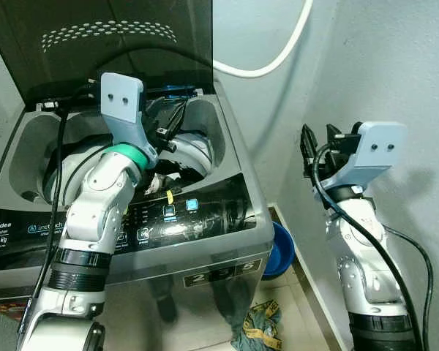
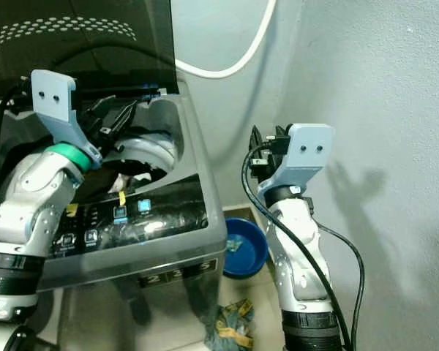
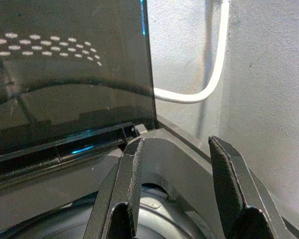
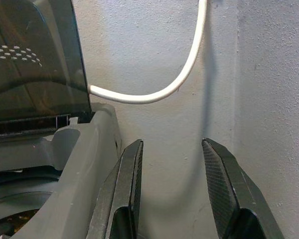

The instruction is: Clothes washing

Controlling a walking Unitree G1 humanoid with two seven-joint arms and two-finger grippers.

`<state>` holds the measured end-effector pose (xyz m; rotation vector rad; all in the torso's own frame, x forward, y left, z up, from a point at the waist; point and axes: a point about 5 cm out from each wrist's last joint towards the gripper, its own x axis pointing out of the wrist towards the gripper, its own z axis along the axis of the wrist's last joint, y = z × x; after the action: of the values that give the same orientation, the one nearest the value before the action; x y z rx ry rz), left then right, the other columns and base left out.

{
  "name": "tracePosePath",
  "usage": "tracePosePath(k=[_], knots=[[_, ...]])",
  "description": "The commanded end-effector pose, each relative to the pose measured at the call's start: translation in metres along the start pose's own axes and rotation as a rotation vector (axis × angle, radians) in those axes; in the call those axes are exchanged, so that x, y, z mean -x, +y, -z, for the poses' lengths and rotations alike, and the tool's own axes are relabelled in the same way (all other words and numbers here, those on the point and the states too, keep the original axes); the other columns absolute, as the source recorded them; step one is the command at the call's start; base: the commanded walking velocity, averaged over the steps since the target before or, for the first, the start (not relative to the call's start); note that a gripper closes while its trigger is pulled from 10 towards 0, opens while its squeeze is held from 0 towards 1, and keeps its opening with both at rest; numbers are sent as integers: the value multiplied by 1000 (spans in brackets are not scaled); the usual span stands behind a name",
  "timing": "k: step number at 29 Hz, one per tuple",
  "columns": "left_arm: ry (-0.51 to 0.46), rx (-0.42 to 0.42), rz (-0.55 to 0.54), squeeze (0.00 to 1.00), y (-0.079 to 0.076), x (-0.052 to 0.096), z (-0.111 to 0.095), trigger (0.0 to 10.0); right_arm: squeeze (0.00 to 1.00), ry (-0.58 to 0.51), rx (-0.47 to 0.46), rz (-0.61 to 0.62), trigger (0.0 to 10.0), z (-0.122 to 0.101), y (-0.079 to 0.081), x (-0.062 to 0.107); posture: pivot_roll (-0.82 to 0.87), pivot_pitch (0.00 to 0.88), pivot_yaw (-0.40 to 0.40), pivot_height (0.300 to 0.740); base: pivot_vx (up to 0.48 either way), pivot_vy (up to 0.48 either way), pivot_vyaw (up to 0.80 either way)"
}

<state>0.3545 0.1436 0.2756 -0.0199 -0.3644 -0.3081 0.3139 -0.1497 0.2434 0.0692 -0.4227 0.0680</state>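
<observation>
Your washer (image 1: 205,219) stands lid (image 1: 95,44) up with dark clothes (image 1: 157,179) in its drum under your left gripper (image 3: 177,189), jaws parted and empty, while your right gripper (image 4: 172,191), equally parted and empty, faces the wall beside it, white hose (image 4: 159,94) ahead, blue basin (image 1: 280,248) below.

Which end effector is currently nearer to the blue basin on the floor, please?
Right. The right end effector hangs beside the washer, above the blue basin; the left end effector is over the drum.
</observation>
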Motion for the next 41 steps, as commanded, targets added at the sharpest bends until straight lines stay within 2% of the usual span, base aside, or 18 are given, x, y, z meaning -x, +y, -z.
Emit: tracePosePath(k=[1,11,41], knots=[[12,6,-25,0,4,3,6,10000,0,-13,2,3,10000,-1,1,-2,-8,7,61,740,0,0,0],[17,5,-23,0,3,3,9,10000,0,-12,5,-6,10000,1,1,-1,-9,8,64,740,-170,0,0],[10,5,-16,0,0,1,11,10000,0,-12,54,-69,10000,4,9,-2,-9,0,59,740,-374,0,0]])
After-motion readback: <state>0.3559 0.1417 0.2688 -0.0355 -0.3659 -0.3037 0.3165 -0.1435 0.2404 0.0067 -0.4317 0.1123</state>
